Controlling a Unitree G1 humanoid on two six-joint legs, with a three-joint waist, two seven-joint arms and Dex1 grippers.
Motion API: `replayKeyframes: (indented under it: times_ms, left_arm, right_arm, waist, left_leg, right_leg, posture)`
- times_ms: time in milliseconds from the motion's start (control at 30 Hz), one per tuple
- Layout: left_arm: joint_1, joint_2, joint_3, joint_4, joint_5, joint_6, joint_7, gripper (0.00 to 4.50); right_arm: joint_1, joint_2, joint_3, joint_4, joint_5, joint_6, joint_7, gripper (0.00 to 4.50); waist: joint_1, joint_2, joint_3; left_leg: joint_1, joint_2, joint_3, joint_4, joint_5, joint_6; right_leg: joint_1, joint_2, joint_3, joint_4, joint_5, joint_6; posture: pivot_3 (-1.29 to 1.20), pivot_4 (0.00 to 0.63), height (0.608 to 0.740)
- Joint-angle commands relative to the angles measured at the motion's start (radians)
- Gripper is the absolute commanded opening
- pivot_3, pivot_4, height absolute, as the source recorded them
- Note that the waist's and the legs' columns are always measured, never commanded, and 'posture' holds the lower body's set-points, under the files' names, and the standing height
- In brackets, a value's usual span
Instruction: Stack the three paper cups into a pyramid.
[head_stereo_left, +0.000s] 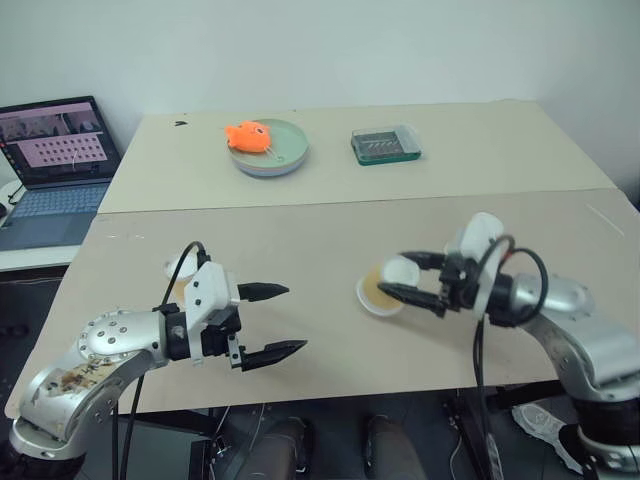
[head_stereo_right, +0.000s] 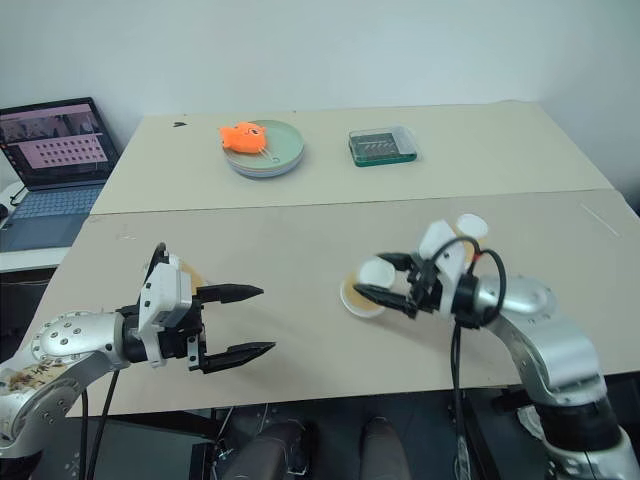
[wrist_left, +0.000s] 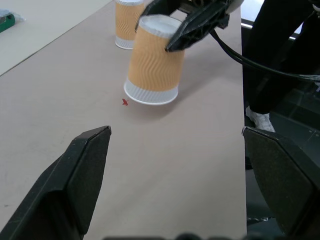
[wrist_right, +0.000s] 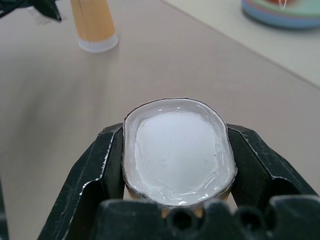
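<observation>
Tan-orange ribbed paper, white at rim and base: the held cup (wrist_left: 153, 62) is upside down, tilted, and clamped near its white base between the two black fingers of the right gripper (head_stereo_left: 411, 279), which squeeze that end into an oval in the right wrist view. I judge it very light, thin-walled and easily crushed, so the grip wants to be gentle and low on the stiffer base ring or the rolled rim rather than mid-wall; the ribbed sleeve should give some friction. It hangs just over the pale table (head_stereo_left: 300, 240), right of centre, its wide mouth close to the surface; whether the rim touches I cannot tell. A second cup (wrist_left: 129, 22) stands upside down just past it at about two o'clock from the held one, beside the right wrist. The third cup (wrist_right: 93, 25) stands upside down well off at nine o'clock, just behind the left gripper (head_stereo_left: 276, 322), whose fingers are spread wide on nothing. Farther out, at eleven o'clock, a plate (head_stereo_left: 285, 155) carries an orange plush fish (head_stereo_left: 246, 136); a small tray (head_stereo_left: 386, 144) sits at twelve, a laptop (head_stereo_left: 52, 165) at ten.
</observation>
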Motion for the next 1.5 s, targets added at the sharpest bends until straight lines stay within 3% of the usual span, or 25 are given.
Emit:
replayKeyframes:
  times_ms: [33, 333, 533, 833, 900, 1000, 1300, 1500]
  left_arm:
    - [-0.011, 0.006, 0.008, -0.023, 0.000, -0.003, 0.005, 4.50]
    - [0.019, 0.009, 0.022, -0.039, 0.000, -0.004, 0.018, 4.50]
    - [0.054, 0.007, 0.035, -0.067, -0.005, 0.000, 0.040, 4.50]
    - [0.078, 0.006, 0.045, -0.094, -0.010, 0.005, 0.074, 4.50]
    - [0.079, 0.005, 0.044, -0.096, -0.010, 0.004, 0.079, 4.50]
    - [0.084, 0.007, 0.044, -0.095, -0.009, 0.000, 0.078, 4.50]
    - [0.077, 0.012, 0.040, -0.071, 0.003, -0.016, 0.055, 4.50]
    - [0.052, 0.008, 0.022, -0.053, 0.009, -0.017, 0.044, 4.50]
  right_arm:
    - [-0.141, 0.062, 0.088, 0.099, -0.044, -0.020, 0.018, 2.54]
    - [-0.441, 0.253, 0.305, 0.579, -0.240, -0.172, 0.151, 2.54]
    - [-0.564, 0.352, 0.319, 0.817, -0.308, -0.256, 0.193, 2.54]
    - [-0.641, 0.420, 0.303, 0.971, -0.366, -0.332, 0.217, 2.54]
    - [-0.648, 0.427, 0.298, 0.986, -0.371, -0.339, 0.217, 3.48]
    - [-0.653, 0.433, 0.288, 0.997, -0.379, -0.347, 0.215, 4.45]
    - [-0.633, 0.385, 0.230, 0.894, -0.390, -0.322, 0.174, 4.45]
    - [-0.480, 0.253, 0.144, 0.504, -0.320, -0.124, 0.142, 4.45]
  waist:
    - [0.001, 0.000, 0.000]
    - [-0.003, -0.001, 0.000]
    - [-0.013, -0.001, 0.000]
    - [-0.023, 0.000, 0.000]
    - [-0.023, 0.000, 0.000]
    - [-0.024, 0.000, 0.000]
    - [-0.023, 0.000, 0.000]
    - [-0.013, 0.000, 0.000]
  left_leg:
    - [0.000, 0.000, 0.000, 0.000, 0.000, 0.000]
    - [0.000, 0.000, 0.000, 0.000, 0.000, 0.000]
    - [0.001, 0.000, 0.000, 0.000, 0.001, -0.001]
    - [0.005, 0.003, 0.000, -0.001, 0.001, -0.004]
    - [0.005, 0.004, 0.000, -0.001, 0.001, -0.005]
    - [0.005, 0.005, 0.000, -0.001, 0.000, -0.006]
    - [0.005, 0.006, 0.000, -0.002, 0.000, -0.006]
    - [0.003, 0.005, 0.000, -0.002, 0.000, -0.006]
  right_leg:
    - [0.000, 0.000, 0.000, 0.000, 0.000, 0.000]
    - [-0.002, 0.002, 0.000, 0.000, 0.005, -0.009]
    - [-0.003, 0.003, 0.000, 0.001, 0.007, -0.011]
    - [-0.003, 0.009, 0.002, 0.001, 0.009, -0.013]
    - [-0.004, 0.011, 0.002, 0.001, 0.010, -0.014]
    - [-0.004, 0.011, 0.002, 0.001, 0.010, -0.014]
    - [-0.004, 0.012, 0.002, 0.001, 0.010, -0.015]
    - [-0.004, 0.011, 0.001, 0.000, 0.010, -0.015]
  posture:
    - [0.00, 0.150, 0.740]
    - [0.00, 0.150, 0.740]
    - [0.00, 0.150, 0.740]
    - [0.00, 0.150, 0.740]
    - [0.00, 0.150, 0.740]
    - [0.00, 0.150, 0.740]
    - [0.00, 0.150, 0.740]
    - [0.00, 0.150, 0.740]
